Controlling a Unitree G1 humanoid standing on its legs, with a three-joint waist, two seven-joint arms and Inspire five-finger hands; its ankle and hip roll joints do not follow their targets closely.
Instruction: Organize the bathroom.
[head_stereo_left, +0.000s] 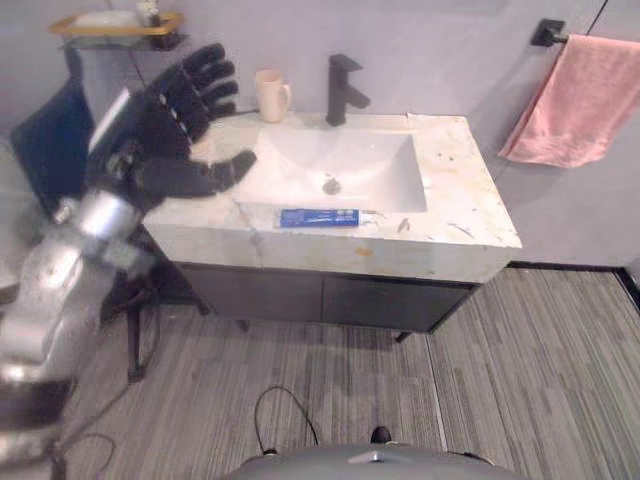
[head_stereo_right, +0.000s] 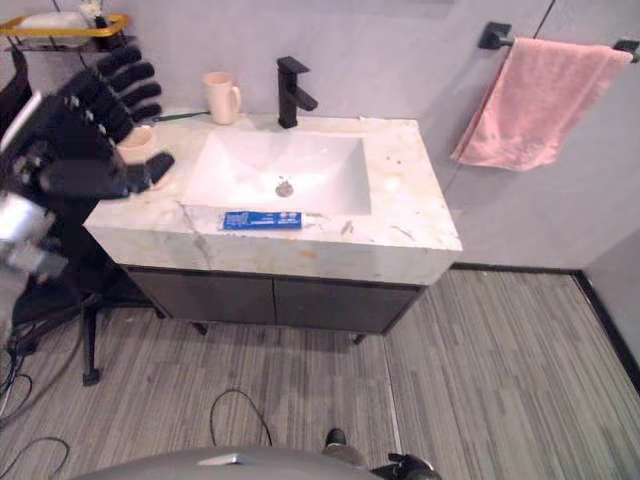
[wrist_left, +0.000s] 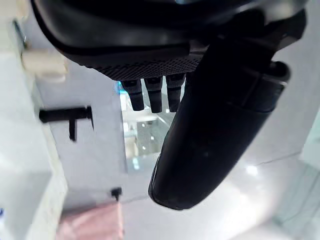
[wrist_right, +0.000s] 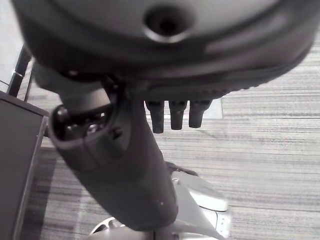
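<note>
I see the vanity counter, a pale marble top on a dark cabinet, standing against the grey wall. Its white sink basin is sunk into the middle, with a black faucet upright at the back rim. A pink towel hangs from a black bar on the wall, well apart to the right of the counter. My left hand is raised above the counter's left end, fingers straight and spread, thumb extended toward the basin, holding nothing. My right hand appears in its wrist view above the striped floor, fingers straight and side by side, thumb extended, holding nothing. A yellow shelf sits on the wall at upper left. A cream mug stands just left of the faucet. A blue toothpaste tube lies flat on the counter's front strip, just beside the basin's front edge.
</note>
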